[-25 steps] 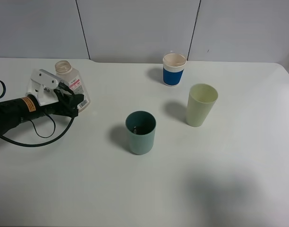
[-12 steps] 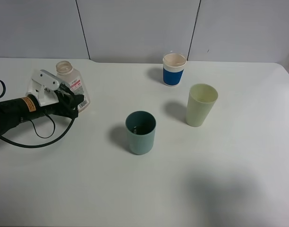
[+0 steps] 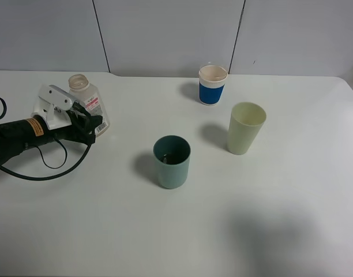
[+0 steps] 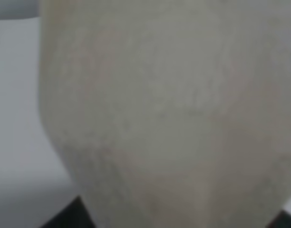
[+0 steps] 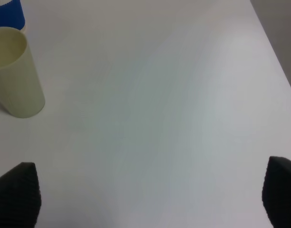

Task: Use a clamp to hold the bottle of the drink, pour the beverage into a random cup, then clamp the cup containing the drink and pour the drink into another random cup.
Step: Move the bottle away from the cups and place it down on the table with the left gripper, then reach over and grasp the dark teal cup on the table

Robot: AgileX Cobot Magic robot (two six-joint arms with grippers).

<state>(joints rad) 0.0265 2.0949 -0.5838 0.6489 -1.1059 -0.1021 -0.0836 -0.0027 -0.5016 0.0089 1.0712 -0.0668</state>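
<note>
Well left of the teal cup (image 3: 172,164), the left tool (image 3: 93,126) is clamped on the bottle (image 3: 84,92), which stands upright. Right of the teal cup stands the yellow-green cup (image 3: 246,130). The right tool (image 5: 148,194), jaws apart and empty, seems the nearer arm.

- Bottle (image 4: 164,114), left wrist view: fills most of the view, heavily blurred, cut by every edge but the left; label not discernible.
- Bottle, high view: near lower side covered by the left gripper (image 3: 90,124); label print too small to read.
- Left arm (image 3: 15,138): cut off at the left edge.
- Teal tumbler (image 3: 172,164): interior dark; contents cannot be determined.
- Right gripper (image 5: 145,199): only two dark fingertips (image 5: 17,194) show, cut by the edge.
- Blue-banded cup (image 5: 7,12), right wrist view: only a corner shows.
</note>
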